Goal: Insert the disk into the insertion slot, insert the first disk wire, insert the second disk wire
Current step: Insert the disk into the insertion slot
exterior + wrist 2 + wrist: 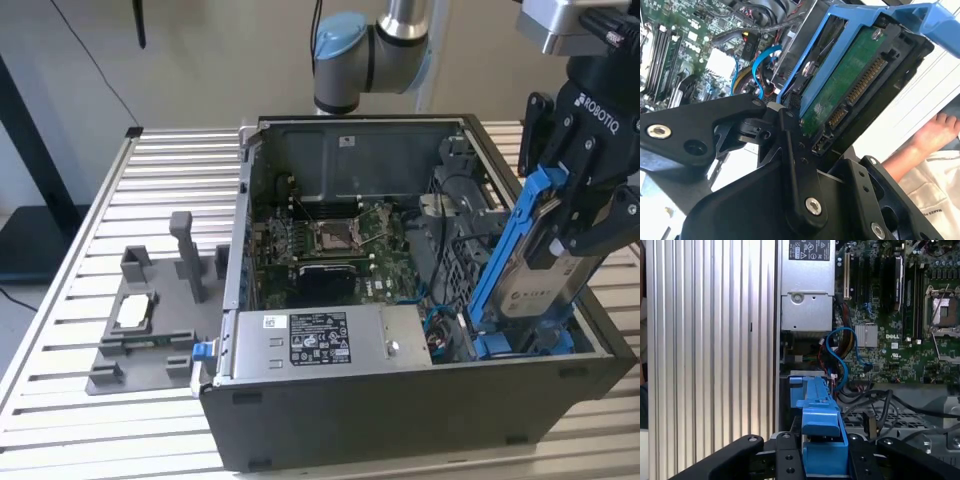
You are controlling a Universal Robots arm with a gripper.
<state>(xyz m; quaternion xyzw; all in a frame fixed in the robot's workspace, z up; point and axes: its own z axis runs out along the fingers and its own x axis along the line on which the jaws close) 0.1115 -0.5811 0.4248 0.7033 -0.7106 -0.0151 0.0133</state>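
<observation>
Table carries open case. Slot at case's 3 o'clock in exterior view. Disk, blue-framed, clenched in jaws, tilted, lower end at slot mouth, apparently not seated. Wires loose, connectors bare: all three steps seemingly left.

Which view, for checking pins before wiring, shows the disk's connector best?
Second wrist view: the disk presents its connector toward it. Exterior view shows its labelled side; first wrist view, its blue carrier.
</observation>
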